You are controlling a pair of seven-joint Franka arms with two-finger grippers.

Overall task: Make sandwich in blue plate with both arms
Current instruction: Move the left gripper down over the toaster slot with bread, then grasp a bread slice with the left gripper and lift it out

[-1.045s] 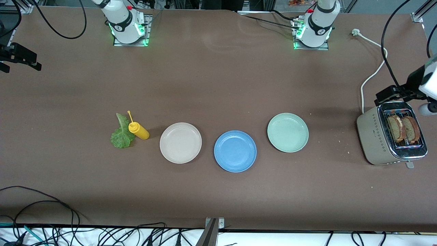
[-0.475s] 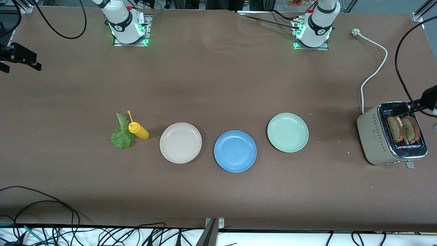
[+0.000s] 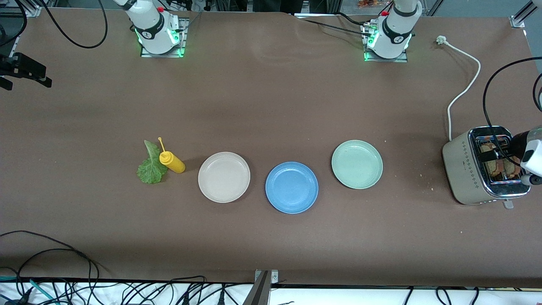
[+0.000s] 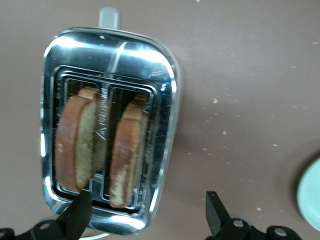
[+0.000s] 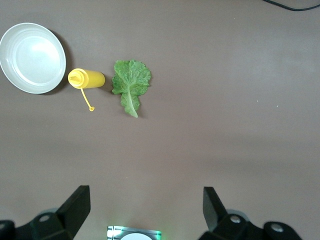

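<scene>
the left gripper (image 4: 145, 220) has swung over the toaster (image 3: 468, 169), jaws spread, ready to pull toast (image 4: 75, 145); the right gripper (image 5: 145, 212) waits, jaws spread.

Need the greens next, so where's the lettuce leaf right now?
The lettuce leaf lies flat on the table toward the right arm's end, touching the yellow squeeze bottle, which separates it from the cream-white plate.

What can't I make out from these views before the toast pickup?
- Bread slices in the toaster, front view: mostly covered by the left arm's wrist and cable; only the left wrist view shows them clearly.
- Left gripper: cut off by the wrist view's edge, only fingertips show.
- Right gripper: partly cut off by the front view's left edge.
</scene>
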